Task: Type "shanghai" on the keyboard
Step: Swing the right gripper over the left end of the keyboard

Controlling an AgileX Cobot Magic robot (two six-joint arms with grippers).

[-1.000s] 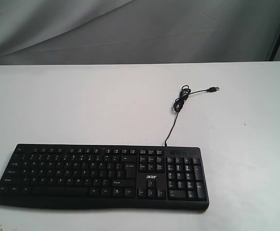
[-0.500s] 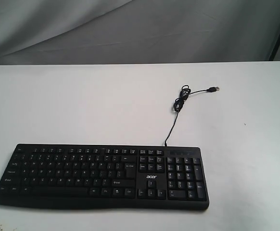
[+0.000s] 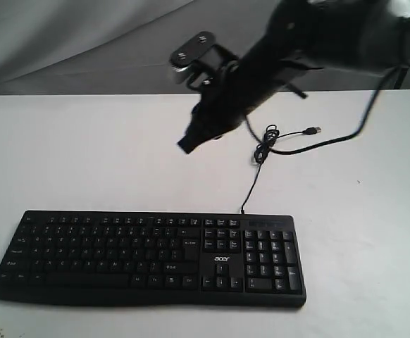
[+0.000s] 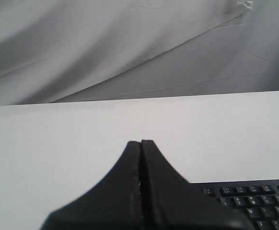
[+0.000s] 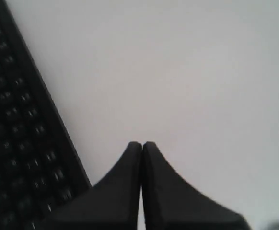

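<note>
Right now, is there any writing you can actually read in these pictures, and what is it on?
"acer": white logo on the black keyboard.
Key legends: white marks on the keys, too small and blurred to read in any view.
USB cable and white table: no writing visible.

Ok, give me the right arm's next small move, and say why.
Probably lower the right gripper toward the keyboard, to the left part of its letter rows, where S should sit. Its jaws are shut to one tip, fit for pressing, but it hangs over the table, off the keyboard.
</note>
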